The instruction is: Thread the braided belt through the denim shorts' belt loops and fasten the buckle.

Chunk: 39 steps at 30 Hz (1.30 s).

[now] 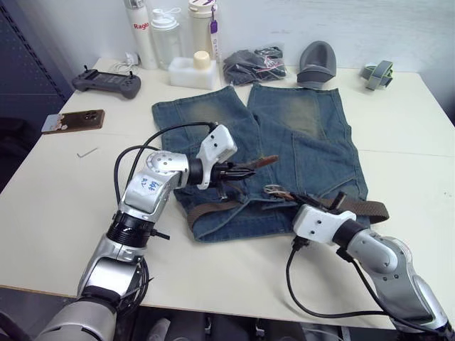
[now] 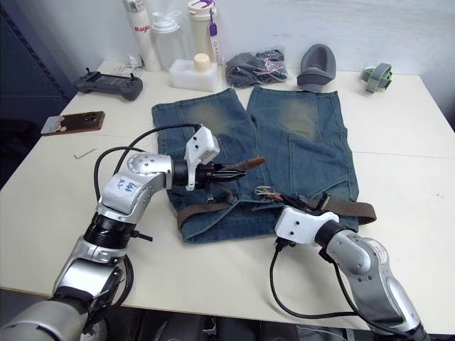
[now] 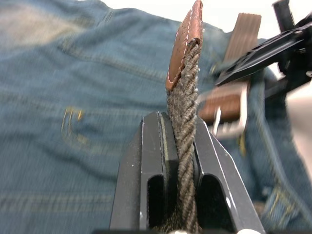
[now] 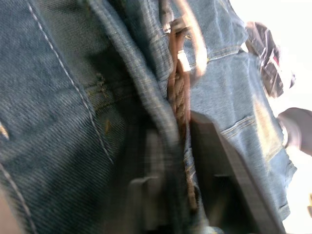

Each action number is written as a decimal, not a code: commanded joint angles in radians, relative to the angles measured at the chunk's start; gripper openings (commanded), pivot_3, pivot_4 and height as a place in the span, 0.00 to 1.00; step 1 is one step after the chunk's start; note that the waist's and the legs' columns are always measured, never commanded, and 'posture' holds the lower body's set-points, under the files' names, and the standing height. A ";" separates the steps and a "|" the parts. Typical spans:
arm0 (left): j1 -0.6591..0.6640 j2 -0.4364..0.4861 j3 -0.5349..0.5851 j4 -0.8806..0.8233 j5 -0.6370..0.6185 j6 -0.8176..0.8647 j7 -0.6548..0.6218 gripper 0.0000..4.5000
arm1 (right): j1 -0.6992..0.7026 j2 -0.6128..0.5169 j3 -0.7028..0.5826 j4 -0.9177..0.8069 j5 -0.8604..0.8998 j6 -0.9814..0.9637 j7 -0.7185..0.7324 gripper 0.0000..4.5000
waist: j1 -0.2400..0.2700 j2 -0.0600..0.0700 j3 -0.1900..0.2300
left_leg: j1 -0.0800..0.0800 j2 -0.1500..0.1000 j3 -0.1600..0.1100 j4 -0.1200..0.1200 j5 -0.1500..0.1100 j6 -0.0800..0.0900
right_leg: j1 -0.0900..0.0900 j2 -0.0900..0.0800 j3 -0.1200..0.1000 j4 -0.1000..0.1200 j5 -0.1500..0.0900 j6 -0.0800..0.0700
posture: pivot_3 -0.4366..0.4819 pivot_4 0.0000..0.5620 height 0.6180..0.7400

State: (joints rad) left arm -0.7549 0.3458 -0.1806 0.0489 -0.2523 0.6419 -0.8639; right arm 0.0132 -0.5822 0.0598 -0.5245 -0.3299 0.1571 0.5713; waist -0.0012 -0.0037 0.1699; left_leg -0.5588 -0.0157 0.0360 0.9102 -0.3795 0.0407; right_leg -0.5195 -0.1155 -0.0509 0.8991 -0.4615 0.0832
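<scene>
- Left eye view gave you one readable label: red letters "Ragi" on the white bottle (image 1: 141, 32) standing beyond the denim shorts (image 1: 284, 142), plus handwritten marks on the left forearm that could not be made out.
- Your left gripper (image 3: 179, 146) was closed tight on the braided belt (image 3: 184, 105), the woven cord pinched between both fingers and the tan leather tip (image 3: 187, 36) sticking out past them, lifted above the shorts' waistband.
- Your right gripper (image 2: 307, 204) sat at the waistband beside the buckle (image 2: 267, 190); its jaws stood only slightly apart.
- The shorts lay flat on the table (image 1: 57, 213), faded blue with paler worn patches on both legs, waistband nearest you.
- The belt ran dark brown along that waistband, a bend of it sticking out past the shorts' right side.
</scene>
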 commanded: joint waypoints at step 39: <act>0.060 -0.001 -0.116 0.065 0.128 -0.062 0.062 0.00 | -0.178 0.052 -0.017 -0.111 0.200 0.213 -0.108 0.01 | 0.001 0.000 0.000 | -0.001 -0.001 0.000 -0.001 0.000 0.000 | -0.002 0.000 0.001 0.001 0.000 0.000 | 0.48 0.27 0.31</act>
State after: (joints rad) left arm -0.7103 0.3526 -0.2770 0.1288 -0.1388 0.5797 -0.8108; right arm -0.1495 -0.5390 0.0755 -0.6013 -0.1579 0.3821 0.4668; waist 0.0001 -0.0036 0.1698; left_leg -0.5602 -0.0167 0.0364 0.9096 -0.3794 0.0408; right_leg -0.5215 -0.1158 -0.0499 0.8995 -0.4615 0.0832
